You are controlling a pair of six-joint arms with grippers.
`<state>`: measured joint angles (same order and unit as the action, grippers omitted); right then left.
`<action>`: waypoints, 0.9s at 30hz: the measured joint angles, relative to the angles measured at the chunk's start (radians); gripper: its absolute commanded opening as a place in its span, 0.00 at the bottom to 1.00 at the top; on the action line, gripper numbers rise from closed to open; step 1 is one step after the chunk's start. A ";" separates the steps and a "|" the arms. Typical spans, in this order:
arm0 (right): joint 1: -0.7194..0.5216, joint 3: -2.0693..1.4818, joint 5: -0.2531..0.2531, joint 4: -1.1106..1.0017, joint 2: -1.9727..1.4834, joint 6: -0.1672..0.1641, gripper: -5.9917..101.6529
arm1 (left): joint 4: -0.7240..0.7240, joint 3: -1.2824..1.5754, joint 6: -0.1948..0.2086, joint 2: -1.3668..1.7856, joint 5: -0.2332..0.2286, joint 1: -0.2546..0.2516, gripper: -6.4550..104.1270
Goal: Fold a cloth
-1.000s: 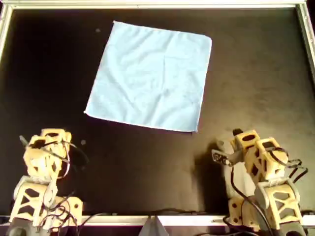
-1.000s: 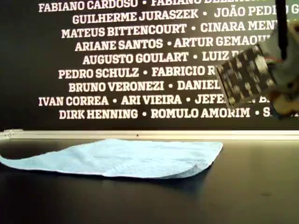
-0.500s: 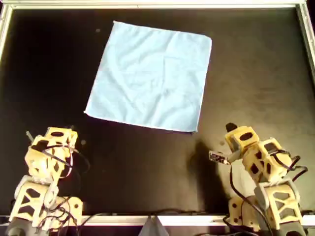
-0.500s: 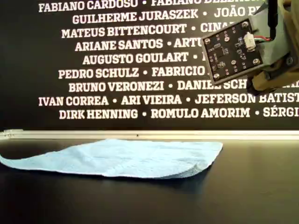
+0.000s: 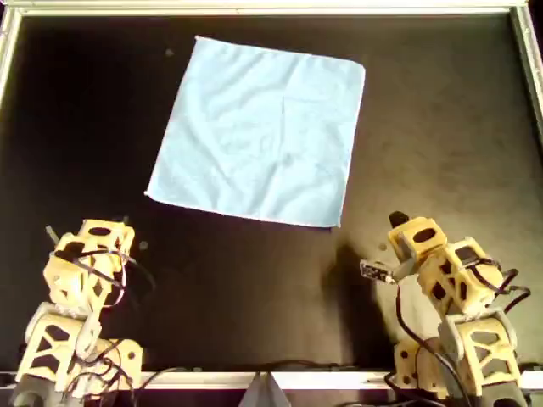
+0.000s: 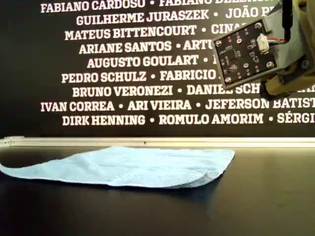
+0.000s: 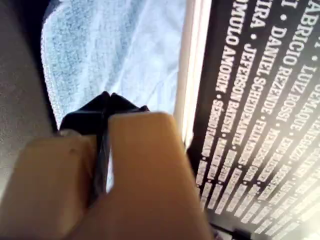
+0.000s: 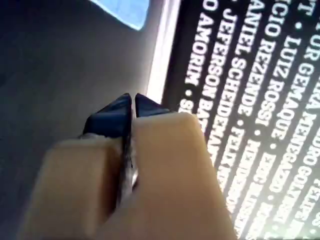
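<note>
The cloth (image 5: 259, 131) lies spread flat and unfolded on the black table (image 5: 441, 153), in the upper middle of the overhead view, turned slightly so its edges run askew to the table's metal rim (image 5: 271, 8). One corner points toward the overhead view's lower left, another toward its lower right. In the exterior view the cloth (image 6: 133, 166) sits low on the surface with a few soft wrinkles, its near edge lifted a little at the exterior view's right, in front of a dark wall (image 6: 123, 64) printed with white names. Both arms are well apart from the cloth, near the bottom edge of the overhead view. The left gripper (image 7: 106, 100) has its dark tips pressed together with nothing between them; the cloth (image 7: 115, 55) fills the background beyond them, so this is the arm at the overhead view's lower left (image 5: 85, 263). The right gripper (image 8: 131, 104) shows its tips nearly meeting, only a thin slit between them, nothing held; just a corner of cloth (image 8: 127, 10) appears far off, matching the arm at the overhead view's lower right (image 5: 424, 254). A circuit board (image 6: 246, 51) on an arm hangs at the exterior view's upper right.
</note>
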<state>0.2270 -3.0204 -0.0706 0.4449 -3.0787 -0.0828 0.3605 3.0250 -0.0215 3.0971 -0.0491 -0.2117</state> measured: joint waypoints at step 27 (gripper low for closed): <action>-0.002 0.000 -0.011 0.000 0.000 0.000 0.07 | 0.000 0.000 0.002 0.000 0.000 0.000 0.05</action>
<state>0.2255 -3.0204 -0.0813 0.4449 -3.0787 -0.0828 0.3605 3.0250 -0.0199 3.0971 -0.0491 -0.2117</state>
